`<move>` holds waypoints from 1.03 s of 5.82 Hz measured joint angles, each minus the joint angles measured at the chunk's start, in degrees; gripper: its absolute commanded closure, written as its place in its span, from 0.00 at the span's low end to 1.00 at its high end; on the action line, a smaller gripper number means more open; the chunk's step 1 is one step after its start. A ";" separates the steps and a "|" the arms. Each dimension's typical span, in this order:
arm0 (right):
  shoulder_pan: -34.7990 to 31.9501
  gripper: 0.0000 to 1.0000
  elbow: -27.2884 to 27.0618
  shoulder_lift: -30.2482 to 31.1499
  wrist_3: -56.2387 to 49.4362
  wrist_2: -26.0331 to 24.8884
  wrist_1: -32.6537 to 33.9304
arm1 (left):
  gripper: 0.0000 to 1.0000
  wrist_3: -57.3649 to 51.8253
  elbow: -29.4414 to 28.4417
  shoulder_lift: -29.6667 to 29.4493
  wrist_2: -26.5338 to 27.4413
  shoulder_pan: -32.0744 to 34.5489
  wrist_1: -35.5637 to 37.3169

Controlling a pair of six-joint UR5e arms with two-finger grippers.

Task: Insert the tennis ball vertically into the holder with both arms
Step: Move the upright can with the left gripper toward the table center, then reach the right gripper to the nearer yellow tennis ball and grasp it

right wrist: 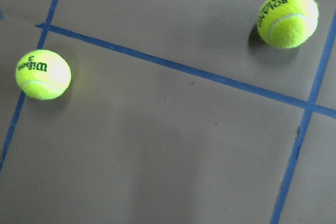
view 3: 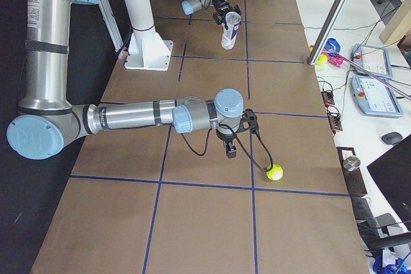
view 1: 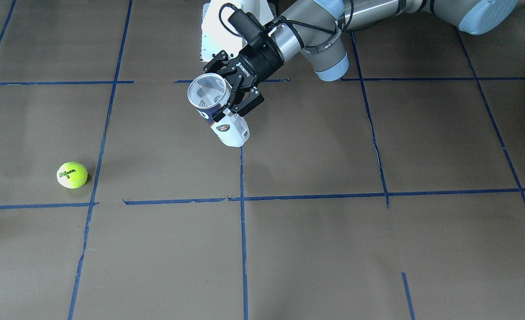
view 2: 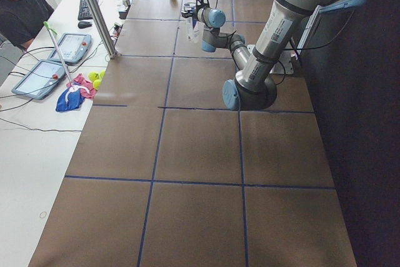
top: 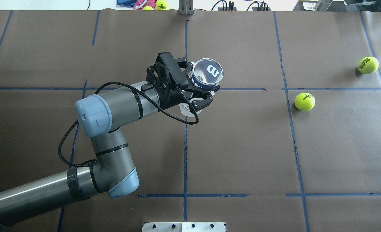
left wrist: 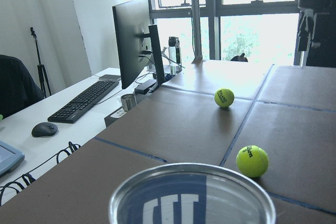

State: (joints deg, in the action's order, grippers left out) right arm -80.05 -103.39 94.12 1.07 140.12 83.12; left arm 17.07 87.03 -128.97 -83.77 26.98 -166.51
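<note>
Overhead exterior: left pincer clamps holder, mouth up; tennis ball well apart; right pincer state: cannot tell.

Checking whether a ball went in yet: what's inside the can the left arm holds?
No ball shows inside the holder, only the inner side of its label. The lower end is covered by the label and the left end effector.

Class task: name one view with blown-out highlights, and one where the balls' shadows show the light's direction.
Left wrist view: the windows wash out to plain white. Overhead view: the tennis ball and the second ball each cast a soft shadow toward that view's left.
</note>
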 measured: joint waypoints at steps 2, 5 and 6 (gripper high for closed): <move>5.43 0.00 0.17 -4.41 6.97 -2.20 -0.40 | 0.22 0.32 -7.56 0.61 5.32 -2.38 -15.33; 11.88 0.00 0.02 -8.14 14.67 -7.36 -0.67 | 0.19 0.27 -13.40 2.44 10.88 -5.64 -26.27; 13.51 0.00 -0.02 -8.83 16.39 -9.12 -0.67 | 0.19 0.25 -13.62 2.86 11.06 -5.88 -26.77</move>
State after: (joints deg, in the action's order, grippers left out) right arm -66.54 -103.41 85.29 17.46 130.99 82.44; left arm 17.32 73.41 -126.12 -72.71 21.10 -193.28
